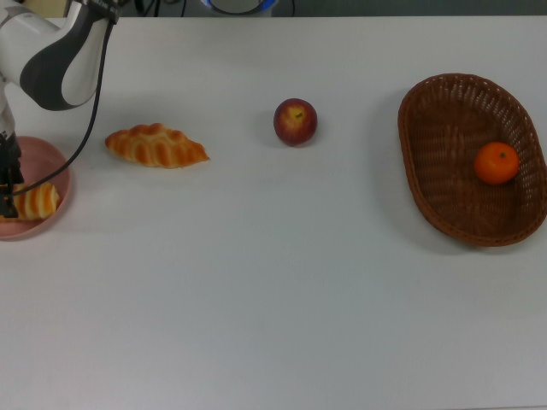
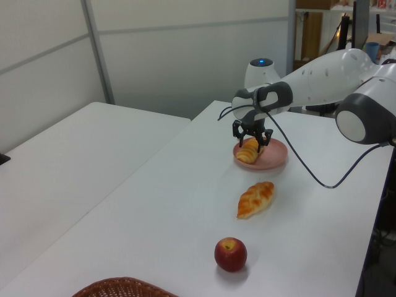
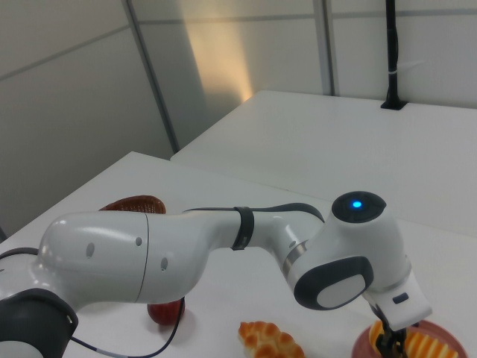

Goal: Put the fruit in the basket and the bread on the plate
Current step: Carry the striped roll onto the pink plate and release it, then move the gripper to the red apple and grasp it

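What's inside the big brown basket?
One small bright orange sits inside the oval brown woven wicker basket, toward the top view's right. Nothing else shows in it there. The left view catches only its rim, and the right view mostly hides it behind the arm.
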